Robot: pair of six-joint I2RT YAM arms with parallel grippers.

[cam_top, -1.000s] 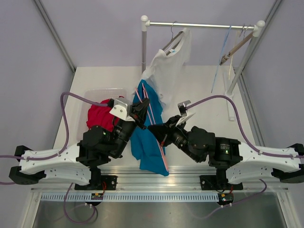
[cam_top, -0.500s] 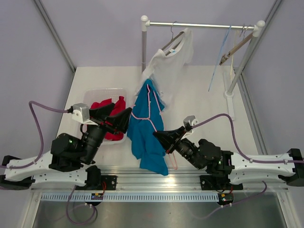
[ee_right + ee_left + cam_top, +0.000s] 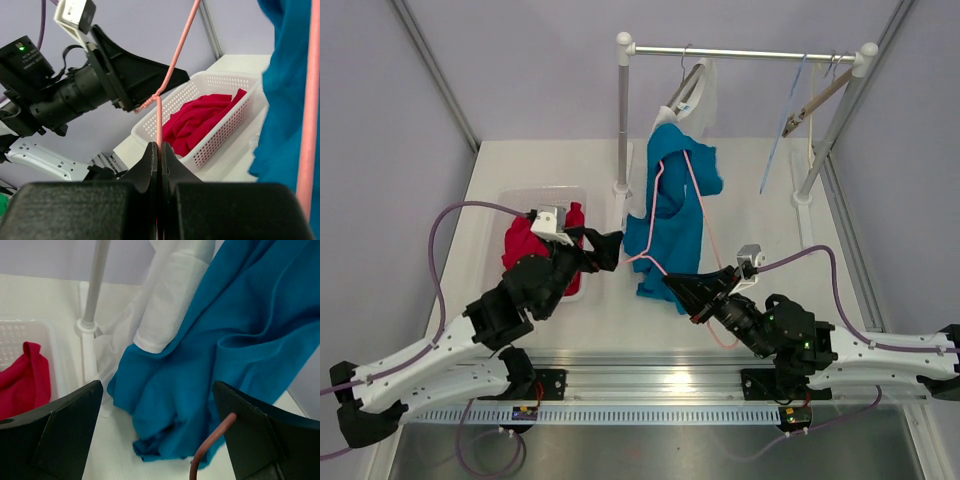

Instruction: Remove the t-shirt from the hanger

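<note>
The blue t-shirt (image 3: 672,205) hangs on a pink wire hanger (image 3: 712,255), and its lower end hangs free above the table (image 3: 770,220). My right gripper (image 3: 678,288) is shut on the hanger's wire (image 3: 159,135), just below the shirt. My left gripper (image 3: 607,249) stands open to the left of the shirt with the hanger's end between its fingers (image 3: 65,432). In the left wrist view the blue t-shirt (image 3: 230,350) fills the right side and the hanger's pink end (image 3: 210,450) curls up near the right finger.
A white t-shirt (image 3: 698,85) hangs on the rail (image 3: 750,53) behind the blue one, next to the rack post (image 3: 623,120). A white basket (image 3: 515,205) holding red cloth (image 3: 525,245) sits at the left. More hangers (image 3: 815,100) hang at the rail's right end.
My left gripper opened, let go of the hanger and drew back to the left. The shirt swung away toward the rack. My right gripper kept hold of the hanger and shifted back and right.
</note>
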